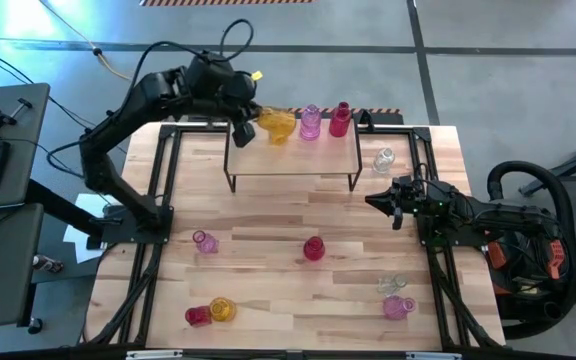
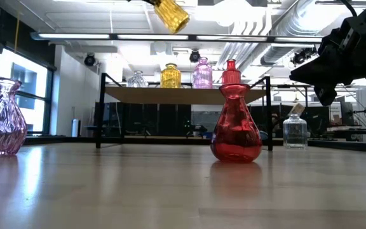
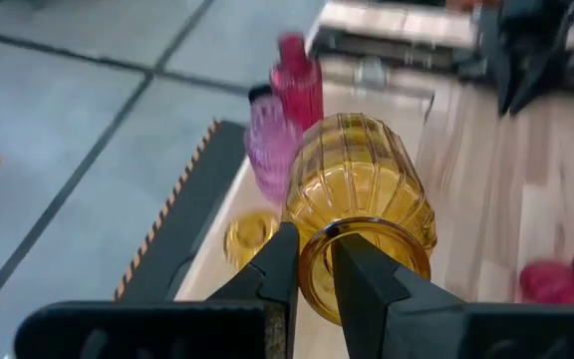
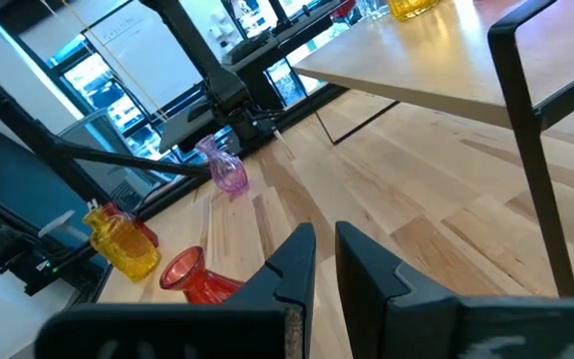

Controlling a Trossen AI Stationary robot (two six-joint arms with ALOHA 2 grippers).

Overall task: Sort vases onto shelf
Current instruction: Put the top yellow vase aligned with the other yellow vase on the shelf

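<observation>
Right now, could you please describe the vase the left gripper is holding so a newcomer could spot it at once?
Find the shelf at the table's far edge. Above its left end the left gripper pinches the rim of an amber vase. Unlike the pink vase and red vase standing upright beside it, it hangs tilted in the air.

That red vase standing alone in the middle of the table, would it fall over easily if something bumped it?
Probably not, unless hit hard. The red vase has a wide, low belly on a broad base and a tall narrow neck, so a light nudge would likely not tip it. Once down, its round body would probably roll. It looks like smooth glass, so likely slippery and breakable.
</observation>
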